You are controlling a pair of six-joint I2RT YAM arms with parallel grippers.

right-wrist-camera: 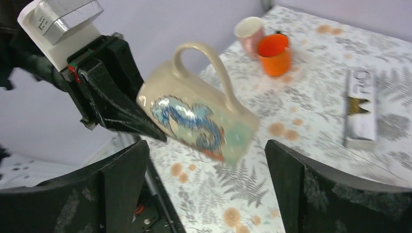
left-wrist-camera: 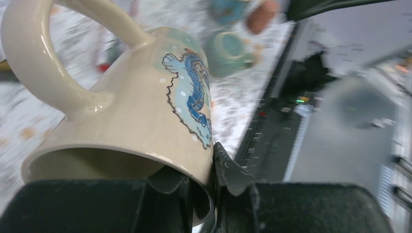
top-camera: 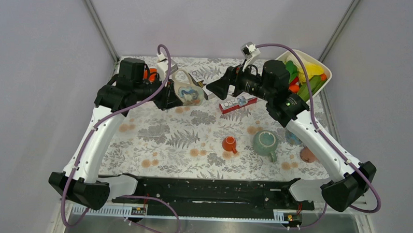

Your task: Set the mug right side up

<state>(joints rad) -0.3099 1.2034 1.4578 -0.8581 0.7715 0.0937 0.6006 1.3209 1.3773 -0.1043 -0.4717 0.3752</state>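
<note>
- mug (right-wrist-camera: 194,119): tilted above bench (right-wrist-camera: 311,97), rim clamped by left fingers (left-wrist-camera: 232,171).
- right fingers (right-wrist-camera: 119,182): spread wide, flanking mug base, not touching.
- box (right-wrist-camera: 360,109), orange cup (right-wrist-camera: 275,56): beyond, apart.

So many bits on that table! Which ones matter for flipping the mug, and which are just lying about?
In the job:
cream mug
left claw, shut on its rim
right claw, open

Lying about:
small orange cup
green cup
red-and-white box
white bin of toys

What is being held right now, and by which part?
The left gripper pinches the cream mug by its rim wall; the right gripper is open, holding nothing.
</note>
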